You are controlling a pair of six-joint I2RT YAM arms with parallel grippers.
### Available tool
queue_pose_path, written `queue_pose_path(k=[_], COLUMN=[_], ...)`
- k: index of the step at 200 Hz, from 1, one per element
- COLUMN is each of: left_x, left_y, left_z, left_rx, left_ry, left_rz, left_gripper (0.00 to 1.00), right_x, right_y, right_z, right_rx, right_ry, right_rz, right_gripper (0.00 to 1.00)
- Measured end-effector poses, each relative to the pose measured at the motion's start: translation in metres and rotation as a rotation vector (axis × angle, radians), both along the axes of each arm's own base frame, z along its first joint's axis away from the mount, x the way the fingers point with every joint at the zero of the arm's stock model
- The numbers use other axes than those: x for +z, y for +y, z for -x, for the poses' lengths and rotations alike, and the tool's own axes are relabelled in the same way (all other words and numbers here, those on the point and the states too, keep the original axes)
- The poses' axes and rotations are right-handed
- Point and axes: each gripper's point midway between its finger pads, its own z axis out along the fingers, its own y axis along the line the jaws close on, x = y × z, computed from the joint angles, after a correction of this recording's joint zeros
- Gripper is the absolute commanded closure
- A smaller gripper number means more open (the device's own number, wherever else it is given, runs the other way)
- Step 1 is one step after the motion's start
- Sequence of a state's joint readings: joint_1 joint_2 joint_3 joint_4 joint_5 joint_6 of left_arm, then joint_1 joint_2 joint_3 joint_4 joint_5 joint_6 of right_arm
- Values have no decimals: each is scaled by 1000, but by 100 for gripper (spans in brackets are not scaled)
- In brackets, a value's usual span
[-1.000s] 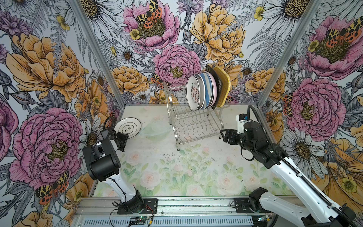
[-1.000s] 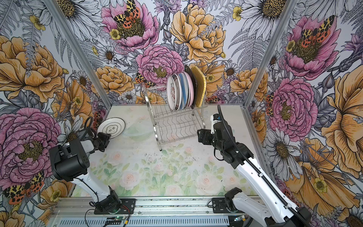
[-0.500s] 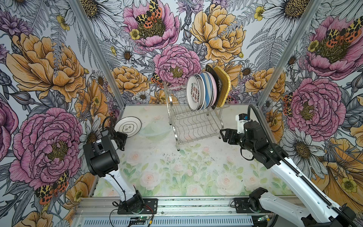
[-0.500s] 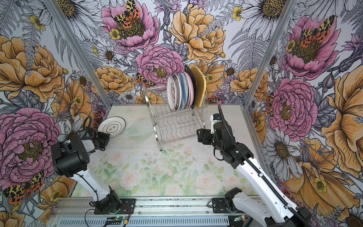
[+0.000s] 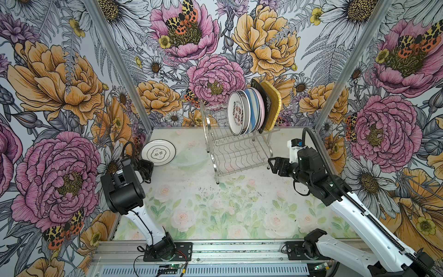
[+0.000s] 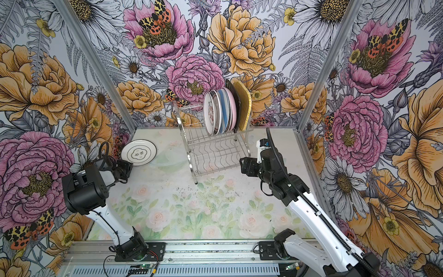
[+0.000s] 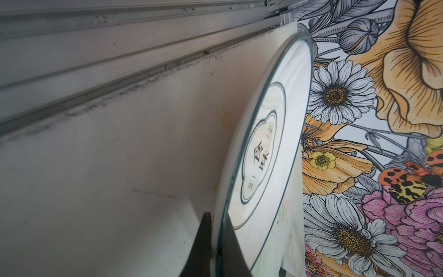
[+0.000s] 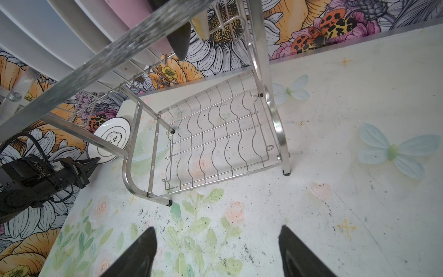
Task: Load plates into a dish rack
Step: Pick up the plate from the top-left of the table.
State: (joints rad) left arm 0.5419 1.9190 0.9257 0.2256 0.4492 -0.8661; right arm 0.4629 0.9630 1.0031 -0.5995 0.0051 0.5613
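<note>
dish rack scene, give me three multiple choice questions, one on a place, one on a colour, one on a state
1. Where is the white plate with black characters?
A) on the lower shelf of the dish rack
B) on the table, left of the dish rack
C) leaning on the back wall

2. What colour is the rounded-square plate at the right end of the rack's row in the top views?
A) yellow
B) green
C) red

3. What is the left gripper doing?
A) open above the table
B) shut on the white plate's rim
C) shut on a rack wire

Answers:
1 B: both top views show it on the table beside the rack, by the left arm.
2 A: its woven-look face is yellow.
3 B: the left wrist view shows both fingers pinching the rim.
</note>
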Motion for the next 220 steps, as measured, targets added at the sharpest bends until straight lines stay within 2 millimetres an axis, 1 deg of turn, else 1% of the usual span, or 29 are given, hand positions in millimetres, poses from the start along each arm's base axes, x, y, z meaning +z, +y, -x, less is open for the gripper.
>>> queue_pose_path(k=[21, 37, 54, 66, 86, 127, 147, 176, 199, 220], left_x=[0, 0, 1, 4, 14, 42, 54, 67, 75, 81], left_y=[-2, -6, -14, -21, -33, -56, -71, -100, -121, -136], left_z=[1, 5, 17, 29, 47, 76, 90, 115, 137, 152], left_rx=[-4, -2, -1, -1, -6, -38, -69, -126, -159, -185], left_ry=[-1, 2, 16, 31, 45, 35, 33, 30, 29, 21], left_rz=[9, 25, 42, 51, 64, 58, 53, 54, 55, 56], left_gripper=[100, 100, 100, 100, 100, 100, 100, 100, 100, 100], right_x=[0, -1, -4, -8, -13, -21, -23, -24, -30, -36], right_y=[0, 1, 2, 2, 4, 8, 11, 20, 27, 34], right_z=[0, 0, 1, 1, 3, 5, 6, 4, 3, 3], right_rx=[3, 4, 9, 12, 18, 41, 52, 83, 112, 139], right_ry=[1, 3, 7, 16, 28, 48, 53, 61, 84, 106], right_rz=[-1, -1, -3, -3, -8, -22, -36, -59, -70, -81], right_gripper=[20, 20, 20, 19, 20, 20, 20, 20, 20, 19])
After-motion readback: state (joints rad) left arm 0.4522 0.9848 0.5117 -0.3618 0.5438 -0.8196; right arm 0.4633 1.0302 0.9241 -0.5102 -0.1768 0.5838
